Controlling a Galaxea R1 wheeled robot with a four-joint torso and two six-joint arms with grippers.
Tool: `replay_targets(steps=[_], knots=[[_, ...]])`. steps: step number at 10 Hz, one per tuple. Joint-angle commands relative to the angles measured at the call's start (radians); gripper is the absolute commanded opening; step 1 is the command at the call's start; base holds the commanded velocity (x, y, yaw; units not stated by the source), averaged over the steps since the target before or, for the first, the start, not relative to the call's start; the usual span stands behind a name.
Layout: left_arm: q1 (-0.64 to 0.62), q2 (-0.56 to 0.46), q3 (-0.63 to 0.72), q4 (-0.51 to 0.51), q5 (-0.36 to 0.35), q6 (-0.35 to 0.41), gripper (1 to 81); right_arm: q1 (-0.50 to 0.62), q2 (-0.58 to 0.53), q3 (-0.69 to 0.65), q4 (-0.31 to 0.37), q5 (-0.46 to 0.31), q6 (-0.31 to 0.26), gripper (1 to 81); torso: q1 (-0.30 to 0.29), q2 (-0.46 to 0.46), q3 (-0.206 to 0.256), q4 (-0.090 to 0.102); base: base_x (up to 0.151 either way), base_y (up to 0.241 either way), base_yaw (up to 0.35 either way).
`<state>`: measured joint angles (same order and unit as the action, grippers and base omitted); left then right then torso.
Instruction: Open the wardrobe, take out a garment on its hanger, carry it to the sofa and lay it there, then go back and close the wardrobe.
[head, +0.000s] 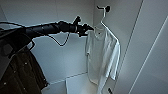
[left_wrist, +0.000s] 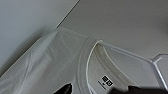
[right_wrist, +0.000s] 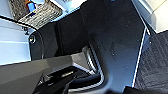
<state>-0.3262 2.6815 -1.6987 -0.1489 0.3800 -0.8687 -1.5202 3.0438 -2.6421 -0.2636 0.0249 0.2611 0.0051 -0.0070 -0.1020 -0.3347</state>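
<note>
Hanging lengthwise down right of centre, thin white short-sleeved shirt (head: 102, 53) is draping its white hanger (head: 105, 23); left wrist view is revealing a collar label (left_wrist: 105, 81). Left gripper (head: 86, 28) is reaching its collar, grip unclear.

Dark brown jacket (head: 21, 72) with small buttons, hanging low and well apart from the left hand, on its near side.

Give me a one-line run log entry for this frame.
phase: reach | wardrobe: open | left pincer: at white shirt collar | hanger: on black hook | dark jacket: hanging left
</note>
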Motion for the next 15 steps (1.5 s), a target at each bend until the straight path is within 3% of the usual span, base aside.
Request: replay_targets(steps=[1,5,7,15], knots=[[-0.198,0.058,-0.058,-0.061,-0.055,-0.003,81.1,0.041,0.005,0.002,-0.002,-0.059,-0.003,81.1,0.0,0.0,0.0,0.0,0.0,0.0,0.0],[-0.236,0.129,-0.121,-0.095,-0.07,-0.004,81.1,0.044,0.017,-0.008,-0.002,-0.062,-0.003,81.1,0.0,0.0,0.0,0.0,0.0,0.0,0.0],[-0.247,0.138,-0.125,-0.127,-0.115,-0.003,81.1,0.045,0.037,-0.036,-0.003,-0.063,-0.005,81.1,0.0,0.0,0.0,0.0,0.0,0.0,0.0],[-0.239,0.199,-0.127,-0.118,-0.159,-0.003,81.1,0.044,0.055,-0.074,-0.003,-0.077,0.0,81.1,0.0,0.0,0.0,0.0,0.0,0.0,0.0]])
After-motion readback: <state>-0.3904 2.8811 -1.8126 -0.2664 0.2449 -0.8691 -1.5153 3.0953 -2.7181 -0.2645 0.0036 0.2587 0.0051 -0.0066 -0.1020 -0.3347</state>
